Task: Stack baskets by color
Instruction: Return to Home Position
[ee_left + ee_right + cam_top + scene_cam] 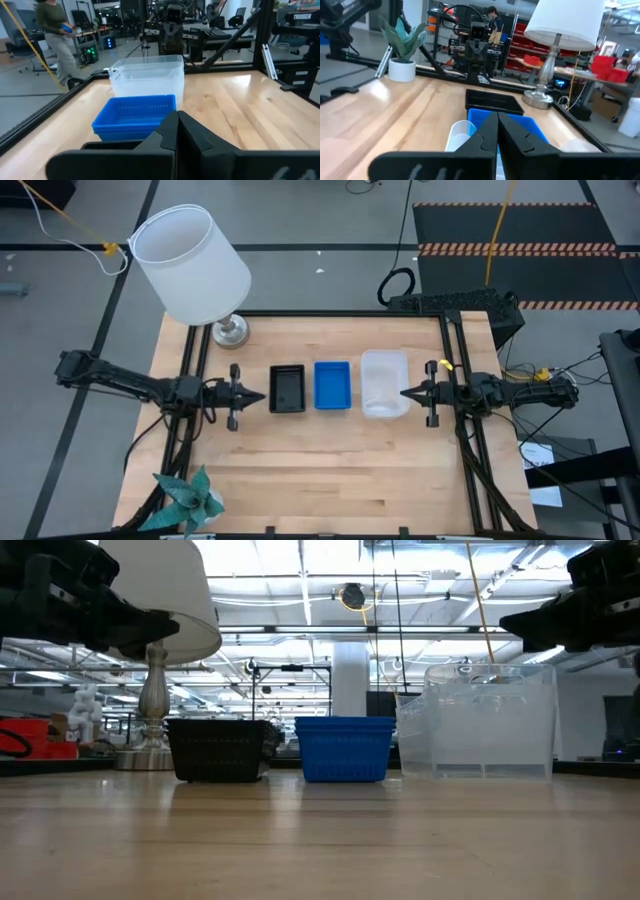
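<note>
Between my claws on the counter point(330, 470), three stacks line up: black baskets point(287, 390) by my left claw point(258, 395), blue baskets point(332, 384) midway, clear baskets point(384, 383) by my right claw point(405, 393); both claws pinched together, empty.

Bright even overhead light; ceiling lights point(280, 602) glare; soft faint shadows.

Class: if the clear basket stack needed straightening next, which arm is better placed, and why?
Right. The right claw sits just beside the clear stack; the left claw is beyond the black stack and blue stack.
</note>
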